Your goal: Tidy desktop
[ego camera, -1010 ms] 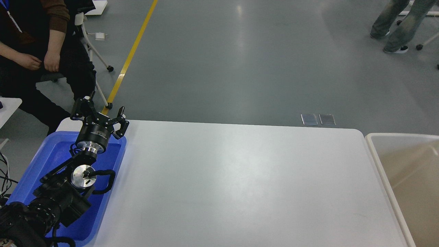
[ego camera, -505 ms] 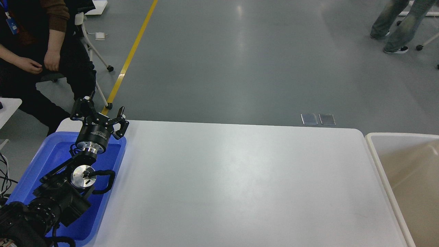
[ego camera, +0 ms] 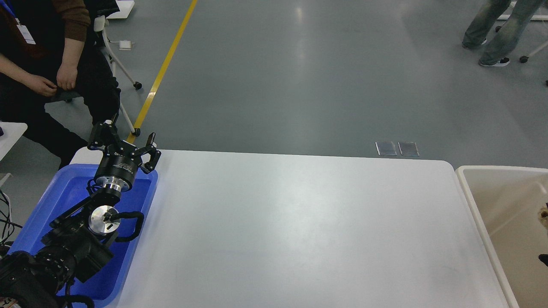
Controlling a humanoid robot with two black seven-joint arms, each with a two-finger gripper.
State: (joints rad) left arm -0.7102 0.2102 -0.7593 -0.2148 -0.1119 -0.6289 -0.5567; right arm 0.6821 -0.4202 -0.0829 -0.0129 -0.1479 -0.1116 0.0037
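The desktop (ego camera: 299,222) is a wide glossy white tabletop with rounded corners, and nothing lies on it. My left gripper (ego camera: 123,139) is open and empty, its fingers spread and pointing away from me. It hovers over the far edge of the blue plastic bin (ego camera: 47,201) at the desktop's left end. My left arm runs back over that bin and hides much of its inside. At the right edge of the view, a small brownish speck (ego camera: 544,211) and a dark bit (ego camera: 543,258) show over the beige bin (ego camera: 505,205). I cannot tell what they are.
A seated person (ego camera: 51,77) and a wheeled chair (ego camera: 115,64) are beyond the desktop's far left corner. A yellow floor line (ego camera: 162,72) runs away from there. Another person's legs (ego camera: 492,30) stand far right. Two metal floor plates (ego camera: 397,148) lie behind the desktop.
My left arm has not moved. A brownish speck and a dark bit have appeared at the right edge over the beige bin. The seated person shifted their hands slightly.
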